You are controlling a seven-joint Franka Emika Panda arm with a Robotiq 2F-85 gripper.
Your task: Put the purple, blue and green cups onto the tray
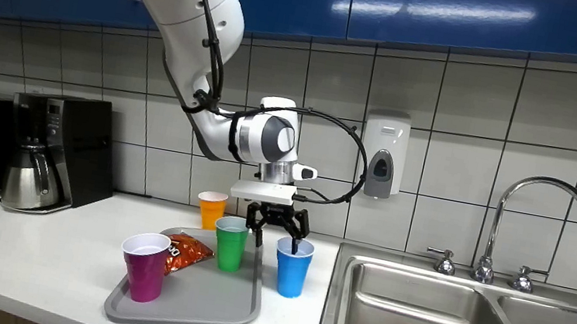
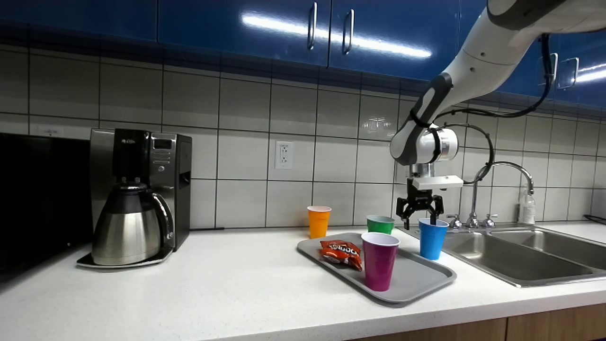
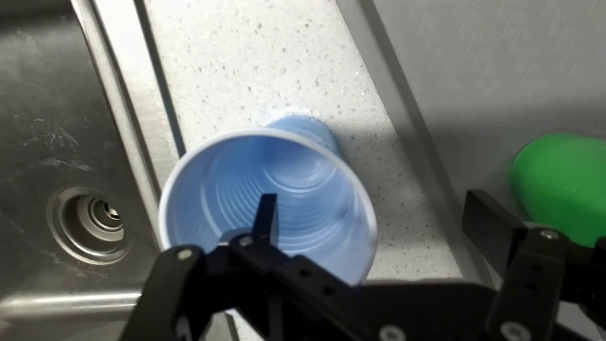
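Note:
The blue cup (image 1: 291, 274) stands upright on the counter between the tray and the sink; it also shows in an exterior view (image 2: 432, 242) and the wrist view (image 3: 213, 189). My gripper (image 1: 276, 245) is open above it; its fingers are wide apart in the wrist view (image 3: 374, 208). One finger reaches down inside the cup's mouth, the other is outside, over the tray's edge. The green cup (image 1: 230, 248) stands on the grey tray (image 1: 221, 310) near its back, close to the outer finger. The purple cup (image 2: 378, 265) stands upright on the tray's front part.
A red snack bag (image 2: 342, 253) lies on the tray. An orange cup (image 1: 211, 212) stands behind it by the wall. A steel sink (image 1: 336, 313) with a faucet (image 1: 552, 182) lies beside the blue cup. A coffee maker (image 2: 132, 203) stands farther along the counter.

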